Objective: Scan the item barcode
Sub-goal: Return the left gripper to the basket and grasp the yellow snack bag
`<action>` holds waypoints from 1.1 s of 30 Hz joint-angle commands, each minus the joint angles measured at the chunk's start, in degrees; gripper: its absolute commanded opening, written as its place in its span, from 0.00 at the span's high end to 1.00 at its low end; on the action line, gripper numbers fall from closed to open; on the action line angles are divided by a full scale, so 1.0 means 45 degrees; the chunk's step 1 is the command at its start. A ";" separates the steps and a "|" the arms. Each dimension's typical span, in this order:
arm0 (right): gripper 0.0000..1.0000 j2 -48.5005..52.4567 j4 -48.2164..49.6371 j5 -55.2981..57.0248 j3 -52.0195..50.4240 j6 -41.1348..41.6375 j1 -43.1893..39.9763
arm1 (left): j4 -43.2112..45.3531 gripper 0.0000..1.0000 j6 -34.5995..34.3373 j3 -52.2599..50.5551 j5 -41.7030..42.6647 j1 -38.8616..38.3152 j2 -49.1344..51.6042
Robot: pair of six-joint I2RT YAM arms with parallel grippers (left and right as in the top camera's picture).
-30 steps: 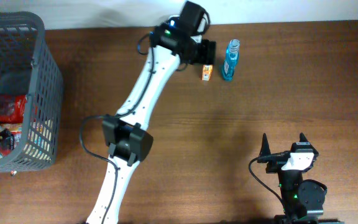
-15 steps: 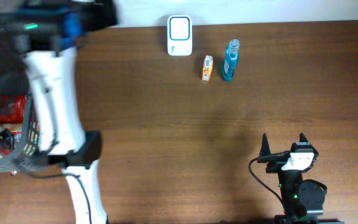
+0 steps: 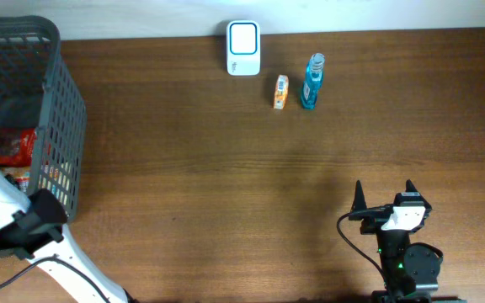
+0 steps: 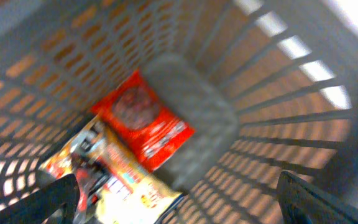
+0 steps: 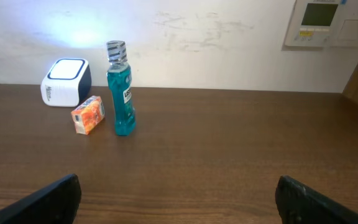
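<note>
Counter (image 3: 226,168): one scanner (image 3: 243,48), one orange box (image 3: 281,92), one blue bottle (image 3: 312,82). Basket (image 3: 66,101): two packets (image 4: 143,121) (image 4: 129,186). Gaping, empty: left claw (image 4: 179,199), right claw (image 5: 179,199).

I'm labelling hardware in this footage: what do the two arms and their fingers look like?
The left arm has white links with a black joint housing. The right arm is black with a small green light, a white wrist block, a looping black cable and black pointed fingers. The left arm's fingers are black too.
</note>
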 commanded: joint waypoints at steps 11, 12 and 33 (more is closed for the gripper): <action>0.01 -0.0073 -0.0053 0.0155 -0.0092 0.0000 -0.0058 | 0.1933 0.01 0.0296 -0.7917 -0.0087 0.0291 0.0029; 0.01 -0.0073 -0.0053 0.0155 -0.0092 0.0000 -0.0058 | 0.2220 0.01 0.0044 -0.8670 -0.0087 0.0291 0.0029; 0.02 -0.0039 -0.0053 0.0155 -0.0092 0.0005 -0.0058 | 0.5362 0.29 -0.2161 -1.3984 -0.1506 0.0151 0.0097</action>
